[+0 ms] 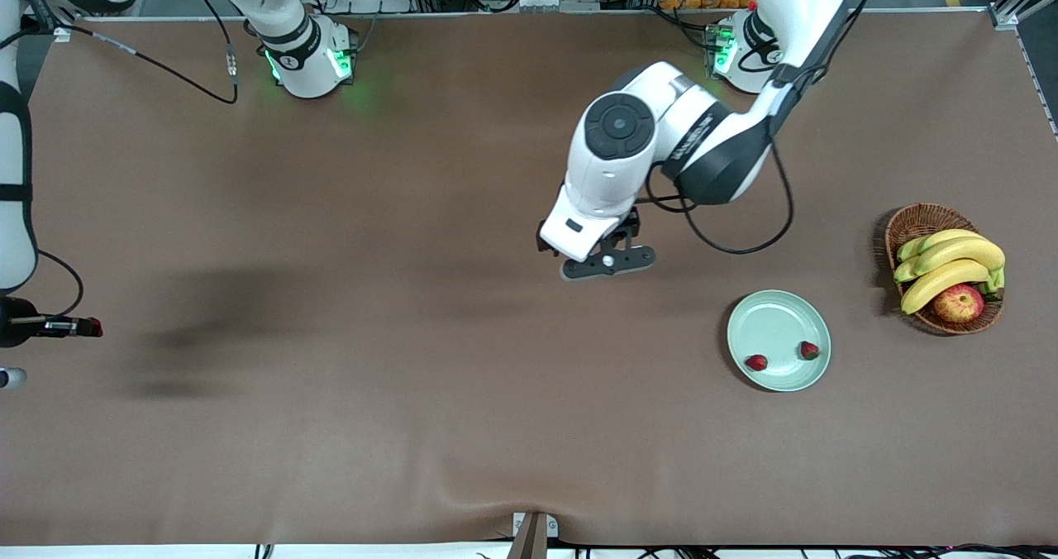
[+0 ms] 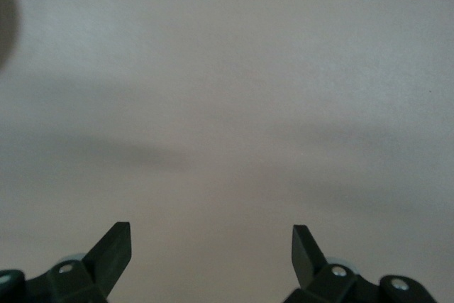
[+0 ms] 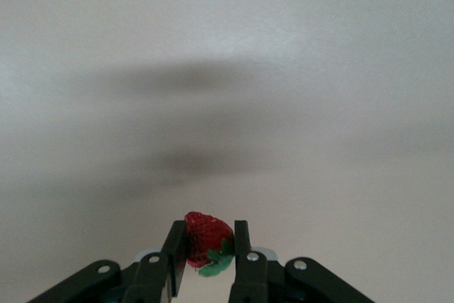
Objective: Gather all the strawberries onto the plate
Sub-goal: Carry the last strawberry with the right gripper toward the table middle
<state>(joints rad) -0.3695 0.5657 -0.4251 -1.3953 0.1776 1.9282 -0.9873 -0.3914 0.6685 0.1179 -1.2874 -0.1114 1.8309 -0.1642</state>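
The pale mint-green plate (image 1: 777, 315) lies on the brown table toward the left arm's end. Two strawberries lie in it, one (image 1: 755, 362) at its nearer rim and one (image 1: 809, 349) beside it. My right gripper (image 1: 81, 326) is up over the right arm's end of the table, at the edge of the front view, shut on the third strawberry (image 1: 96, 327). In the right wrist view the gripper (image 3: 209, 235) clamps that red berry (image 3: 204, 233), green cap down. My left gripper (image 1: 607, 261) hangs over the bare middle of the table, open and empty (image 2: 211, 235).
A brown wicker basket (image 1: 913, 222) with bananas (image 1: 950, 265) and a red-yellow apple (image 1: 959, 303) stands beside the plate, at the left arm's end of the table. A small bracket (image 1: 533, 530) sits at the table's nearest edge.
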